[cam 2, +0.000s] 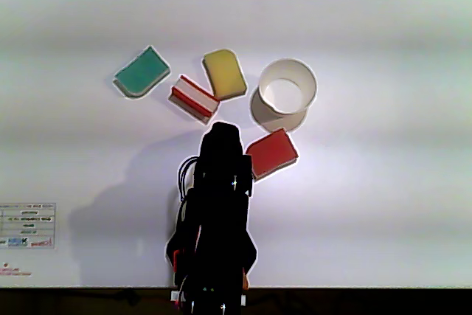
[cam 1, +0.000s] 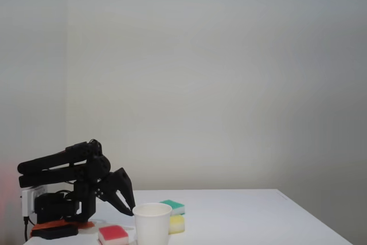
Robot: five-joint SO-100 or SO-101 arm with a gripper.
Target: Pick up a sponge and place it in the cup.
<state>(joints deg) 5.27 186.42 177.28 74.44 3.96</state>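
Note:
In the other view, one red sponge [cam 2: 271, 153] lies flat just right of my gripper [cam 2: 223, 129]. A second red sponge [cam 2: 194, 98], lying on its side with its white layer showing, sits just beyond the gripper's tip. The white paper cup [cam 2: 287, 86] stands upright and empty at the upper right. In the fixed view the arm is folded low at the left. My gripper [cam 1: 131, 210] points down at the table with its fingertips together and nothing held. In the other view it hangs left of the flat red sponge [cam 1: 113, 234] and the cup [cam 1: 152, 223].
A green-topped sponge [cam 2: 141, 71] lies at the far left and a yellow sponge [cam 2: 224, 74] lies between it and the cup. In the fixed view the yellow sponge [cam 1: 176, 224] and the green sponge [cam 1: 173, 206] sit right of the cup. The white table [cam 1: 258, 216] stretches away to the right.

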